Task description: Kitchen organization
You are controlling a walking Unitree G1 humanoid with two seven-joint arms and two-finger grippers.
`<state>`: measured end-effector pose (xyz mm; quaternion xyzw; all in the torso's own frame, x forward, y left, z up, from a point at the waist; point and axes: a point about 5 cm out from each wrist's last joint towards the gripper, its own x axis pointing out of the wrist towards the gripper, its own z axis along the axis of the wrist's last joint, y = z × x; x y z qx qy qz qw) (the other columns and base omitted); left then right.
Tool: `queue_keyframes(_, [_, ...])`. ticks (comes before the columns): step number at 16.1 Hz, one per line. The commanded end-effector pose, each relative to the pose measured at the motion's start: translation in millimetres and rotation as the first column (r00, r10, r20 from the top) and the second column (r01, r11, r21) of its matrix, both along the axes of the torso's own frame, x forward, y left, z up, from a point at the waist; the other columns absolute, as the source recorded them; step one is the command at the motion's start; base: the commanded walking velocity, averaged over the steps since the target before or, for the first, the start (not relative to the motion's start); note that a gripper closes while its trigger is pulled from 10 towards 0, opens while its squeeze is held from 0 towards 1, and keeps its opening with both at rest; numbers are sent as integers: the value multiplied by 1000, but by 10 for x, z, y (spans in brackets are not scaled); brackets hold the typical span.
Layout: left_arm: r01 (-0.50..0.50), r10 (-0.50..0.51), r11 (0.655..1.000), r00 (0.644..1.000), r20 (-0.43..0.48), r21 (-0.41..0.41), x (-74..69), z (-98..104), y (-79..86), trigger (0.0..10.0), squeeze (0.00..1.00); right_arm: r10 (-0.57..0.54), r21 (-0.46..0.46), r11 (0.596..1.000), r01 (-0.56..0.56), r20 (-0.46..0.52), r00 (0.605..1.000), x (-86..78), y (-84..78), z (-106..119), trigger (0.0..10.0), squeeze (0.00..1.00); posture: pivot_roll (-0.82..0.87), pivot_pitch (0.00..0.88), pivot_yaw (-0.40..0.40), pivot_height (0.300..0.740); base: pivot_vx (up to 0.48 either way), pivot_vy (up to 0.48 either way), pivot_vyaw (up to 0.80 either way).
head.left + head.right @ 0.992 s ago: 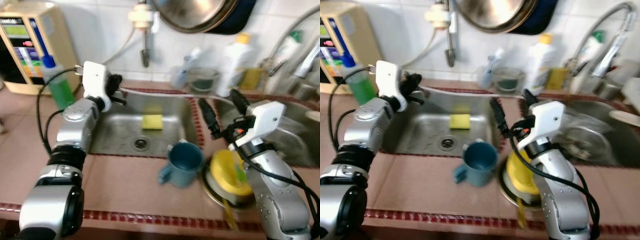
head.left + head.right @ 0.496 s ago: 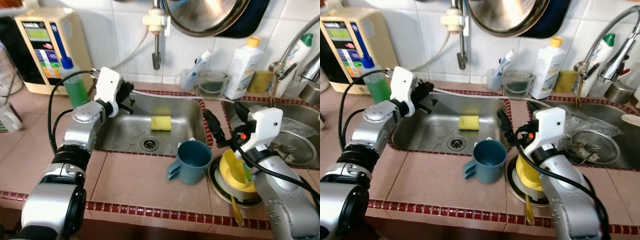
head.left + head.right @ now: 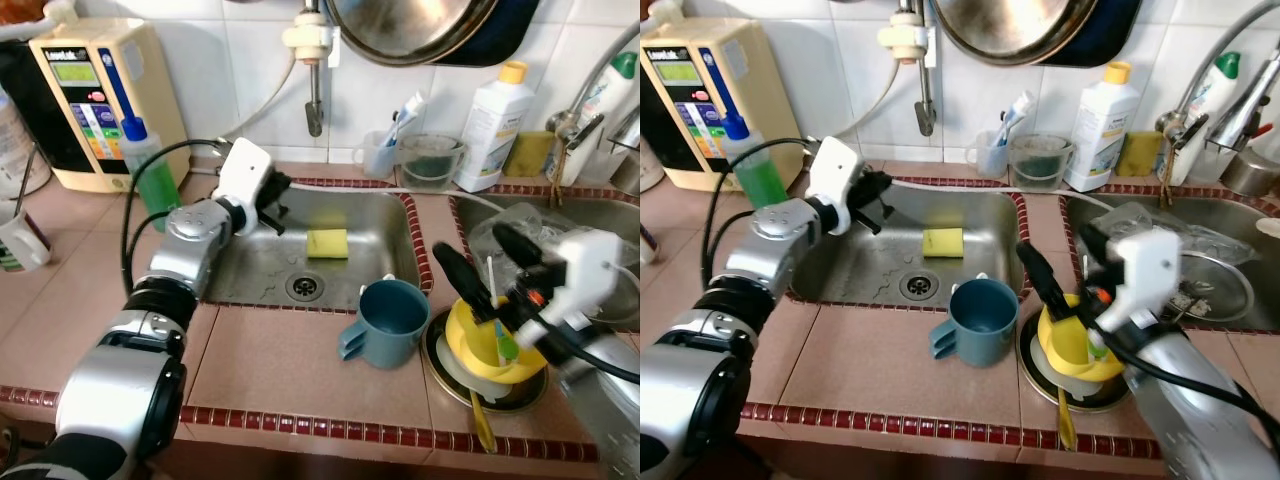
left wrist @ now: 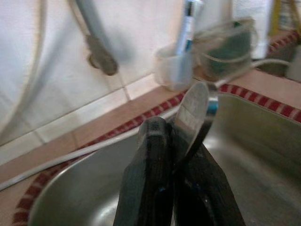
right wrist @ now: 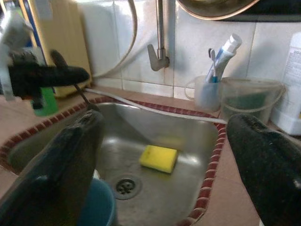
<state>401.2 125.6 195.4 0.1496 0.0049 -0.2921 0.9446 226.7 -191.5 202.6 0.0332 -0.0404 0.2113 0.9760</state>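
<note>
The shiny metal spoon (image 4: 196,114) is pinched tight between the two black fingers of the left gripper (image 3: 272,192). That gripper is up over the left rim of the steel sink basin (image 3: 375,215), and the spoon's round bowl sticks up past the fingertips. Down in the basin, a square yellow sponge (image 3: 327,243) lies flat near the round drain (image 3: 305,286).

The right gripper (image 3: 478,265) hangs over the tiled counter (image 3: 290,370) on the right side, and its two black fingers are spread wide apart with nothing between them. Just under it sits a yellow plastic cup (image 3: 484,342) with a green stick in it, resting in a round metal dish (image 3: 450,375). A dark teal mug (image 3: 386,322) stands on the counter just beside the dish, at the front edge of the sink.

A green soap bottle with a blue cap (image 3: 148,176) stands at the back left, next to a cream box with buttons (image 3: 90,96)
</note>
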Motion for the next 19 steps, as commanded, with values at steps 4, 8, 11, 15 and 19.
queue_keyframes(4, [36,-34,992,999,-20,120,0,-96,-61,10000,0,87,69,994,-85,-18,996,-131,0,40,10000,0,-215,0,102,740,0,0,0])
queue_keyframes(8, [30,-24,990,999,-45,141,1,-145,-40,10000,0,103,118,988,-99,-24,994,-177,25,41,10000,0,-222,0,110,740,0,0,0])
queue_keyframes(11, [64,-50,980,996,-78,187,-22,-239,-62,10000,0,123,144,983,-114,-52,991,-238,23,61,10000,0,-225,0,118,740,0,0,0])
queue_keyframes(15, [80,-51,966,991,-123,246,-72,-412,-77,10000,0,127,165,980,-115,-67,990,-290,8,47,10000,0,-234,0,125,740,0,0,0])
queue_keyframes(19, [58,-21,961,990,-138,271,-76,-463,-41,10000,0,123,203,974,-103,-89,988,-332,7,33,10000,0,-239,0,134,740,0,0,0])
